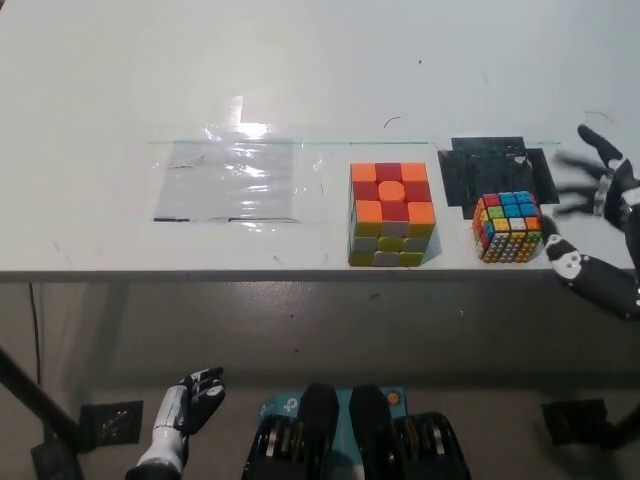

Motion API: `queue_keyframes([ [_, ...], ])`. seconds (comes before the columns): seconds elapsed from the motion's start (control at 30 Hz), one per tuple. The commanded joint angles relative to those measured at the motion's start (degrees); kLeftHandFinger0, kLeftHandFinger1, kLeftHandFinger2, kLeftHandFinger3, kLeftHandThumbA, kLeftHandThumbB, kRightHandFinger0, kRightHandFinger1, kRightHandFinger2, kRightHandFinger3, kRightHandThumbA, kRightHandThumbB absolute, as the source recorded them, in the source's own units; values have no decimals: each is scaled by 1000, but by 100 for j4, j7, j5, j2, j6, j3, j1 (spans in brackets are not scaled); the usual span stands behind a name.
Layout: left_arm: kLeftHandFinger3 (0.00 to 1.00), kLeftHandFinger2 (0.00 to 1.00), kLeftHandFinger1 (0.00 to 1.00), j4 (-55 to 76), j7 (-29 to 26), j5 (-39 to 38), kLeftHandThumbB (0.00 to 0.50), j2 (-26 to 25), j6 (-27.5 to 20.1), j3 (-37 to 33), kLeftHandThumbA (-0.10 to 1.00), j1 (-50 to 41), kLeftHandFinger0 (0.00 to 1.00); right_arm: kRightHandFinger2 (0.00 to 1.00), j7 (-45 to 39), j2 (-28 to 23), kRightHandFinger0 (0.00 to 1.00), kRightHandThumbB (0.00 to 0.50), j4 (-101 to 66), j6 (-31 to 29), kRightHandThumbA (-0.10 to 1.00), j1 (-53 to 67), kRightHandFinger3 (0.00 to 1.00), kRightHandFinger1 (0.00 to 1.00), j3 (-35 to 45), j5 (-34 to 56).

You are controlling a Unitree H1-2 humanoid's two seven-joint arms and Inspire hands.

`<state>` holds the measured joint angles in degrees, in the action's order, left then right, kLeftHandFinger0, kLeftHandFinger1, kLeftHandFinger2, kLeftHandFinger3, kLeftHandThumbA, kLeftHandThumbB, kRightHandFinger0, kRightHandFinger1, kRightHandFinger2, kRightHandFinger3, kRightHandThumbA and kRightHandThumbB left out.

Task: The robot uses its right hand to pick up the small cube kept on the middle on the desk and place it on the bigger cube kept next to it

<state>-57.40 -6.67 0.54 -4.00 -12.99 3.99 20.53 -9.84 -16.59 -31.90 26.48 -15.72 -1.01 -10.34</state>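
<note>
Small cube (508, 227) sits on the white counter (300, 70), near the front edge, right of centre, partly on a black patch (480, 165) w/ its front half on bare counter. Multi-coloured stickers, top face mostly blue w/ red, green, orange bits. Upright, flat on its base.

Bigger cube (390, 213) is just to its left, apart from it, not touching. Top face orange and red w/ a round centre piece; front face yellow/white. Also close to the counter's front edge.

Right hand (600, 225), black, is at the pic's right edge, beside the small cube on its right side. Fingers (598, 145) spread wide and blurred, reaching over the counter's right end; thumb part (565, 262) lies low near the cube's lower right corner. Holds nothing; looks apart from the cube, though the thumb is v. close and contact can't be ruled out.

Left hand (190, 405), white w/ dark fingers, hangs below the counter edge at lower left, fingers loosely curled but apart, empty.

Clear plastic sheet (228, 182) lies flat on the counter left of the bigger cube, glare on its upper part.
</note>
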Motion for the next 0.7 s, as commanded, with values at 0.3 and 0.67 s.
queue_keyframes([
  [0.3,686,768,835,102,-67,-10,198,-44,-135,16,438,102,926,1000,-348,-610,1000,500,771,11,909,-926,1000,1000,-715,-915],
  [0.67,660,749,812,114,-108,95,202,-103,-122,-51,468,154,890,1000,-135,-528,1000,500,2821,-852,904,-1667,1000,1000,-958,-944],
])
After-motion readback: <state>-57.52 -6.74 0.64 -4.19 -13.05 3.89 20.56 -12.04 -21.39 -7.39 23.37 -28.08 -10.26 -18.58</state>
